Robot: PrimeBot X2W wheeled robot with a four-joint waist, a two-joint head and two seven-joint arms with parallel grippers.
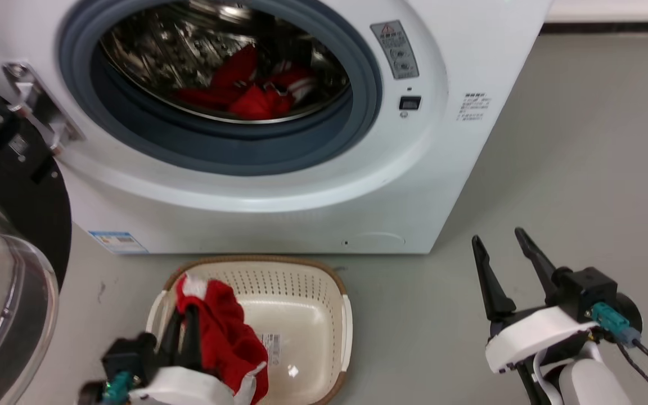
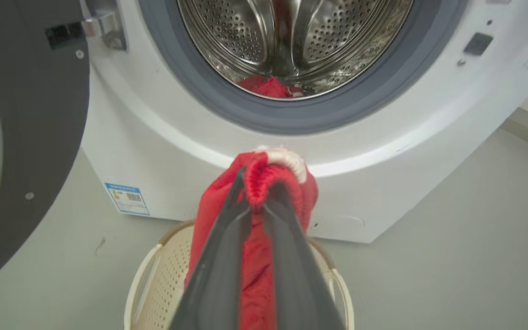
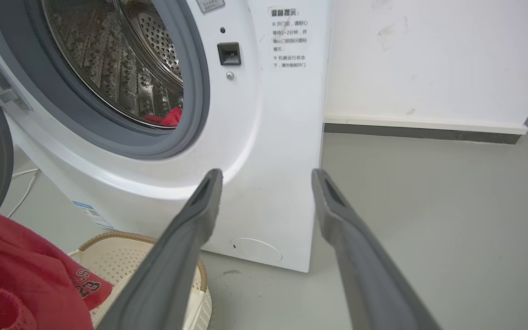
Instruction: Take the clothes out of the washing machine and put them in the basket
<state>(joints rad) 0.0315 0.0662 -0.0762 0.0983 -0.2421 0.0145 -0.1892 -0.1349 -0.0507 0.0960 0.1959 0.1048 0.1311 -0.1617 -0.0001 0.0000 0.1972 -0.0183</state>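
The white washing machine [image 1: 279, 191] stands with its door swung open, and red clothes [image 1: 251, 90] lie at the bottom of its steel drum [image 2: 291, 41]. Below it on the floor sits the cream basket [image 1: 301, 315] with a brown rim. My left gripper [image 1: 183, 315] is shut on a red garment [image 1: 225, 337] with white trim, which hangs over the basket's left part; in the left wrist view the garment [image 2: 264, 183] bunches over the fingertips. My right gripper [image 1: 501, 239] stands open with nothing in it, over the floor to the right of the basket, also seen as right gripper [image 3: 266, 176].
The black-framed glass door [image 1: 3, 270] hangs open at the far left, close to my left arm. Grey floor [image 1: 571, 169] stretches to the right of the machine. A white wall with a dark skirting [image 3: 424, 130] runs behind.
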